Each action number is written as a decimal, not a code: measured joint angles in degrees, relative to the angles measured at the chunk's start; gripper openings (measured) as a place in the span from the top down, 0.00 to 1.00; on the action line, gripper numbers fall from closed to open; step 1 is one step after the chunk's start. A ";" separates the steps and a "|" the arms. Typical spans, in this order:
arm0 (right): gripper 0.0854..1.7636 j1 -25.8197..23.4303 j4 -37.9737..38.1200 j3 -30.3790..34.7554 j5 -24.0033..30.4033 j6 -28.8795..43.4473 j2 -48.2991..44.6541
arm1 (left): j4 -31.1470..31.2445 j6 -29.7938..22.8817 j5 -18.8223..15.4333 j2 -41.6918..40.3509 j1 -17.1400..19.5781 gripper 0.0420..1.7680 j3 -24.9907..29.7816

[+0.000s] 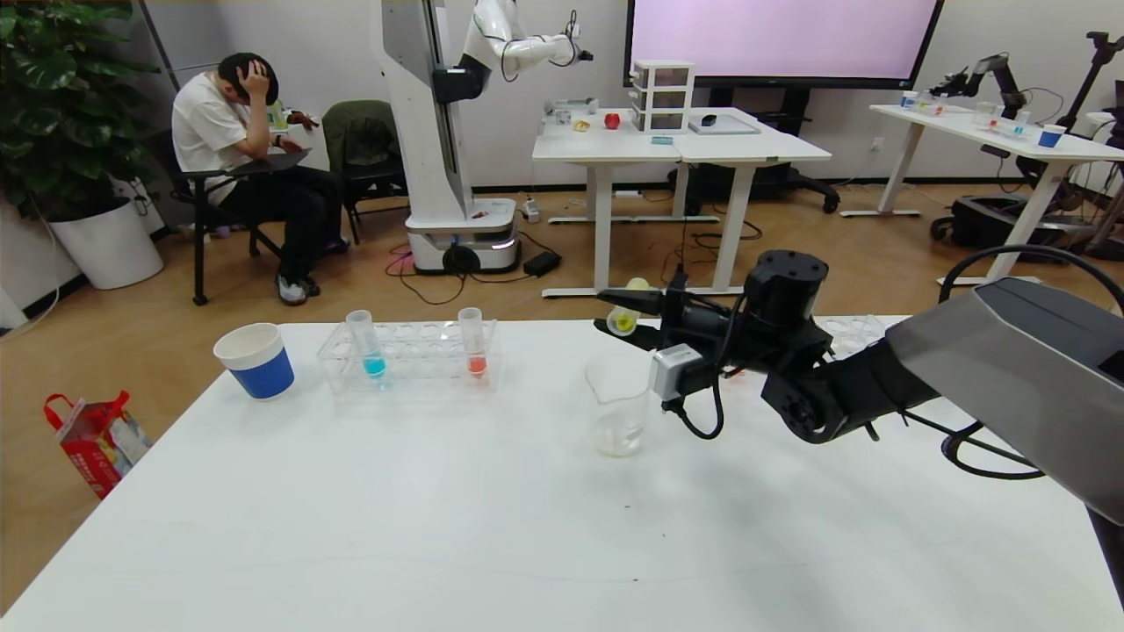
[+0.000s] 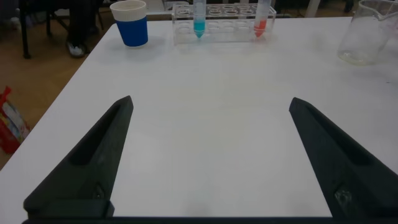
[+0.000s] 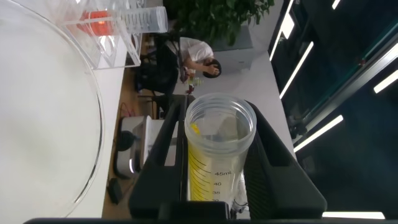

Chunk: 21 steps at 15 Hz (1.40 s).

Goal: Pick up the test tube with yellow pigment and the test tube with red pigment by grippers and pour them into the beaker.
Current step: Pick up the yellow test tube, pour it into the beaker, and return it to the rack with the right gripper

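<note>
above the beaker (image 1: pixel 619 412), right gripper (image 1: pixel 625 313) clamps the yellow tube (image 1: pixel 624 319) tipped sideways, mid-pour; next comes the red tube (image 1: pixel 473 342) in the rack (image 1: pixel 413 355). left gripper (image 2: pixel 208 158) gapes, idle.

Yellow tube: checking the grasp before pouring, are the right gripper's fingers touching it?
Touching. The right wrist view shows the right gripper with fingers pressed against both sides of the yellow tube.

- A blue paper cup with a white rim (image 1: pixel 255 359) stands near the table's far left edge.
- A clear plastic tube rack (image 1: pixel 409 355) sits just beside it.
- A tube of blue liquid (image 1: pixel 366 344) stands upright in the rack's left end.
- A red shopping bag (image 1: pixel 95 439) lies on the wooden floor.
</note>
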 joint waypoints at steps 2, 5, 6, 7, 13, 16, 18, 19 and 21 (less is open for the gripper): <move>0.75 -0.09 0.13 -1.00 0.02 -1.84 0.43 | 0.00 0.00 0.00 0.00 0.00 0.01 0.00; 0.75 0.00 0.11 -2.13 0.12 -3.56 1.06 | 0.00 0.00 -0.02 0.00 0.00 0.01 0.00; 0.75 -0.02 0.13 -2.27 0.17 -4.13 1.16 | 0.02 -0.02 0.00 0.00 0.00 0.01 0.00; 0.75 -0.02 0.13 -2.33 0.22 -4.74 1.21 | 0.02 0.00 0.00 0.00 0.00 0.01 0.00; 0.75 0.13 0.49 -1.83 0.74 -7.33 1.12 | 0.02 0.00 0.00 0.00 0.00 0.01 0.00; 0.75 0.09 0.51 -1.94 0.76 -9.26 1.04 | 0.02 -0.02 0.00 0.00 0.00 0.01 0.00; 0.75 0.09 1.45 -1.94 1.02 -11.56 0.79 | 0.00 -0.02 0.02 0.00 0.00 0.01 0.00; 0.75 0.06 2.39 -1.94 1.57 -13.20 0.60 | 0.00 -0.02 0.02 0.00 0.00 0.01 0.00; 0.75 0.05 3.72 -1.94 2.01 -15.99 0.27 | 0.02 -0.02 0.02 0.00 0.00 0.01 0.00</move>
